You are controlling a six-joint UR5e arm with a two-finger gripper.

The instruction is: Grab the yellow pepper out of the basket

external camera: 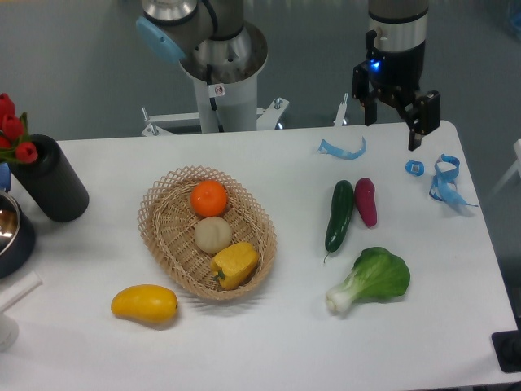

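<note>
The basket [163, 236] sat left of centre on the table [269, 342]. In it lay an orange [209, 198] at the back, a round pale fruit [213, 235] in the middle, and the pepper [234, 264] at the front. A mango [144, 304] lay before the basket to its left. To the right, a cucumber [339, 215] lay just beside an eggplant [365, 201], with a bok choy [371, 279] in front of them.

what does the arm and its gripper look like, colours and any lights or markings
The arm is silver-grey metal with a light blue joint cap, on a white pedestal base bearing a small red-and-white sticker. The gripper is black below a silver wrist ring, with a small blue light glowing on its body and two dark jaws.
</note>
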